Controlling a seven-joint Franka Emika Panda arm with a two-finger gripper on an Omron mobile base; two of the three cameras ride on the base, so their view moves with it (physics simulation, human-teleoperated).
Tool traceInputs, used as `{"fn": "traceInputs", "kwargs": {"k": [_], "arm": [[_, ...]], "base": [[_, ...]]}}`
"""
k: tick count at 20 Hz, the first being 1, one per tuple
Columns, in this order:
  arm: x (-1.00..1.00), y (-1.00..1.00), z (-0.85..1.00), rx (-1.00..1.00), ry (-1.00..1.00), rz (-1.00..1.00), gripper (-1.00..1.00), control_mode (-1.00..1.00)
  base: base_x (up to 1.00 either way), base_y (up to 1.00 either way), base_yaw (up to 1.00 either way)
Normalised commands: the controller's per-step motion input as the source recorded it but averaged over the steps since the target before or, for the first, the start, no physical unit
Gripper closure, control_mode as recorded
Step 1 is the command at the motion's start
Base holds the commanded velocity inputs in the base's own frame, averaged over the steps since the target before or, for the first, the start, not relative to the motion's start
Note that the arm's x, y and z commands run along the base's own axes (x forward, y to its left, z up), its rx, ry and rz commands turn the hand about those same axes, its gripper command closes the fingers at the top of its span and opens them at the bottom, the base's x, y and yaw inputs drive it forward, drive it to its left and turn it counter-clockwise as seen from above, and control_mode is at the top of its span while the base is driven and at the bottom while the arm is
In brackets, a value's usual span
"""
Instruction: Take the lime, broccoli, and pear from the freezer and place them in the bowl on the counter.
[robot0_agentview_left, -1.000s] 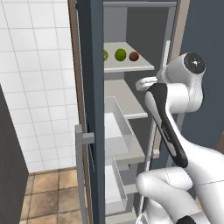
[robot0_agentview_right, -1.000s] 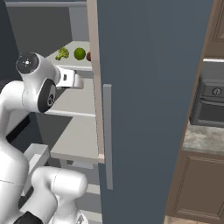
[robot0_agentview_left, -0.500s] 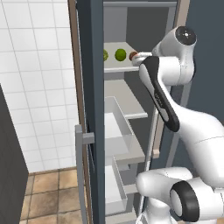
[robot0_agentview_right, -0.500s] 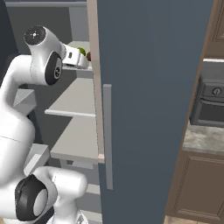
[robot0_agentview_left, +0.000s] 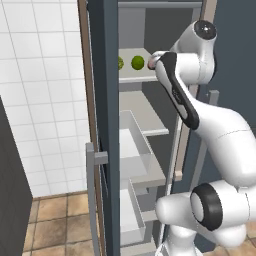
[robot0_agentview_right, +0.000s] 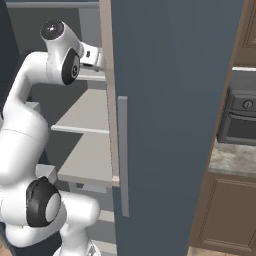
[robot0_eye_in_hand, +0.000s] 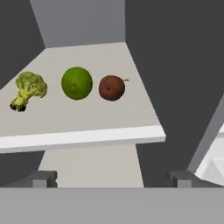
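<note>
With gripper (robot0_eye_in_hand: 112, 177) spread wide before the freezer (robot0_agentview_left: 102, 125) shelf, best eased forward over the pear (robot0_eye_in_hand: 112, 88), just right of the lime (robot0_eye_in_hand: 77, 82), without nudging either.

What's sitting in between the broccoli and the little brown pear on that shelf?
The lime sits between the broccoli and the pear, all in one row on the freezer shelf. The hand view shows it best.

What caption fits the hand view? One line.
Open end effector faces a freezer shelf holding broccoli, lime and pear in a row.
</note>
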Motion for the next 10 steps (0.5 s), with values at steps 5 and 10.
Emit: {"fn": "traceInputs", "kwargs": {"k": [5, 10], "arm": [[0.4, 0.0, 0.0, -0.04, -0.01, 0.0, -1.0, -1.0], [0.46, 0.0, -0.06, 0.0, 0.0, 0.0, -1.0, -1.0]], "base": [[0.0, 0.0, 0.0], [0.0, 0.0, 0.0]]}}
